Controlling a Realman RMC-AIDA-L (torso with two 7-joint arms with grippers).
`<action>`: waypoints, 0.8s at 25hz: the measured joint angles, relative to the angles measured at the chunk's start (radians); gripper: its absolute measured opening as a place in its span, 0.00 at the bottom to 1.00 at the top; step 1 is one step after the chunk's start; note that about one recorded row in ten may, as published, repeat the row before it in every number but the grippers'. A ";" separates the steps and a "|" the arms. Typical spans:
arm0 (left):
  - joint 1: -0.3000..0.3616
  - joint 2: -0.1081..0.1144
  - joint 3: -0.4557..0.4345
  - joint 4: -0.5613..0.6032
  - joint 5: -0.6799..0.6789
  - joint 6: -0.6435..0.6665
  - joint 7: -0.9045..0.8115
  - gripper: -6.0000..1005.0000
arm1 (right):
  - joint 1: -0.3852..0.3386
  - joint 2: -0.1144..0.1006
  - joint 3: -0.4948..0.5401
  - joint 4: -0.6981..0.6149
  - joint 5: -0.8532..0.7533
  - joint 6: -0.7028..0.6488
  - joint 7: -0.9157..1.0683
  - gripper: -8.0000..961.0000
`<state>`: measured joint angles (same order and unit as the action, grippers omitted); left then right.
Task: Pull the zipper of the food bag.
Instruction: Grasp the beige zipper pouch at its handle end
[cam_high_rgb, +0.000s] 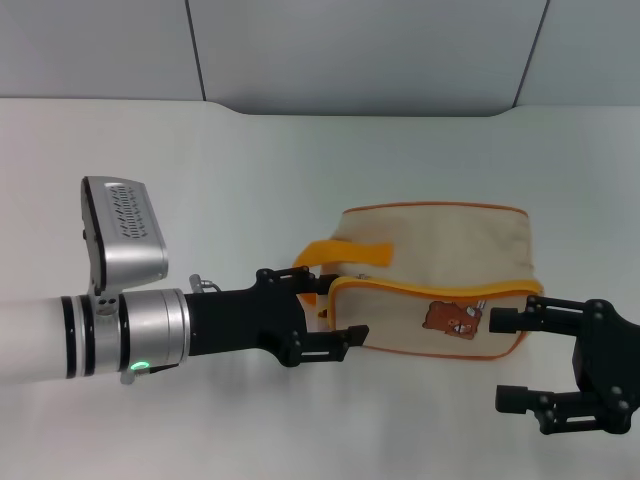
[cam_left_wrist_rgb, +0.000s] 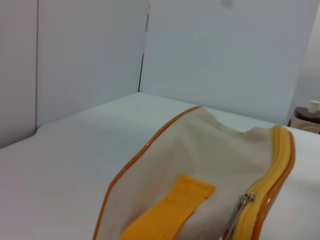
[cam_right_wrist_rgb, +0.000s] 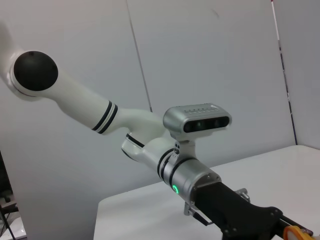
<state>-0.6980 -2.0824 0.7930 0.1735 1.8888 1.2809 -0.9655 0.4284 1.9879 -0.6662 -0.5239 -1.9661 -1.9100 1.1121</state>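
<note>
Head view: boxy beige fabric food bag (cam_high_rgb: 440, 265) lies lengthwise left-right on the white surface (cam_high_rgb: 250, 170); left pincer (cam_high_rgb: 325, 312) open at its strap end, right pincer (cam_high_rgb: 513, 358) open alongside.

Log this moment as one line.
left end effector: open at bag left end | right end effector: open by right end | zipper: not gripped

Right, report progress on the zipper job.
Done: both arms are at the bag. The left gripper sits at its strap end, jaws open around the corner; the right gripper is open at the other end, its upper jaw near the bear print. In hand: nothing yet. Left: the zipper looks closed, its pull ungrasped.
</note>
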 joint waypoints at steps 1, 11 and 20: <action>-0.002 0.000 -0.001 -0.004 0.000 -0.004 0.006 0.79 | -0.001 0.000 0.000 0.000 0.000 -0.001 0.000 0.82; -0.013 0.001 -0.021 -0.019 -0.004 -0.017 0.035 0.55 | -0.004 -0.003 0.022 -0.001 0.005 -0.008 0.000 0.82; -0.013 0.001 -0.023 -0.030 -0.049 -0.009 0.068 0.13 | -0.004 -0.003 0.040 -0.001 0.006 -0.011 0.000 0.82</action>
<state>-0.7108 -2.0815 0.7700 0.1434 1.8397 1.2723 -0.8978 0.4248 1.9849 -0.6260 -0.5246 -1.9604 -1.9205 1.1121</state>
